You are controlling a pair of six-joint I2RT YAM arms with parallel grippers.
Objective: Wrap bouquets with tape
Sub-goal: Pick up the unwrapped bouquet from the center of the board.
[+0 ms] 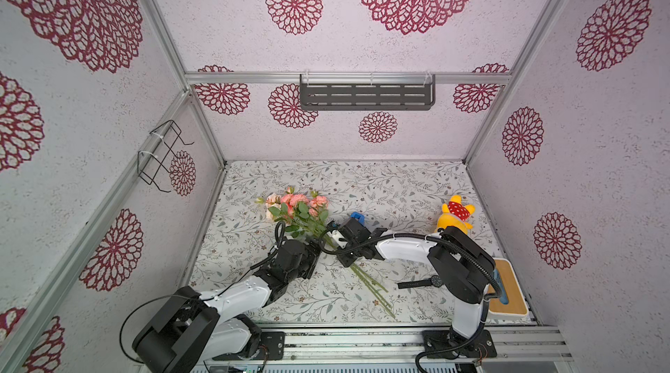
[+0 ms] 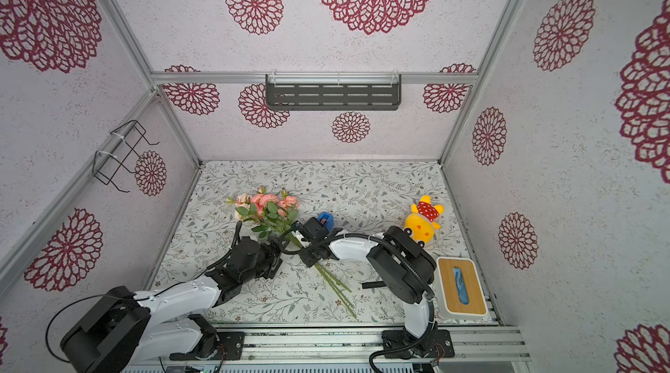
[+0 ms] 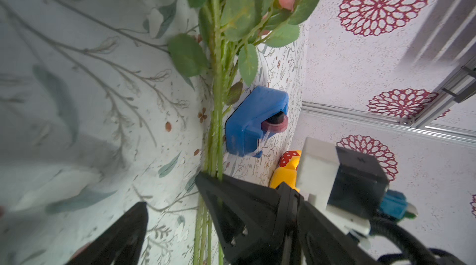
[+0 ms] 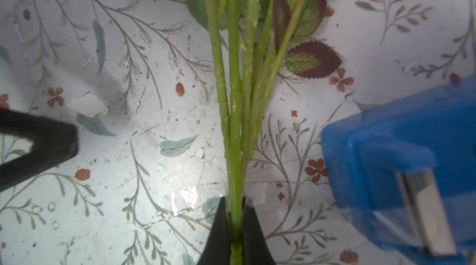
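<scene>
Plainly, one bouquet (image 1: 301,212) lies on the table (image 1: 398,190); one blue tape dispenser (image 1: 357,216) sits just beside its stems (image 4: 235,122); of two grippers, the right gripper (image 4: 235,200) pinches those stems, while the left gripper (image 1: 314,248) stands spread beside them.

Left arm (image 1: 235,295) stretching forward from near-left base, forearm angling toward centre, wrist dipping low. Left end effector (image 1: 314,246) hovering, jaws standing wide apart. Right arm (image 1: 398,248) bending sharply at elbow, forearm pointing leftward across centre. Right end effector (image 4: 235,200) pinching stems of bouquet (image 4: 237,96), jaws pressing tight, sitting just beside left end effector.
</scene>
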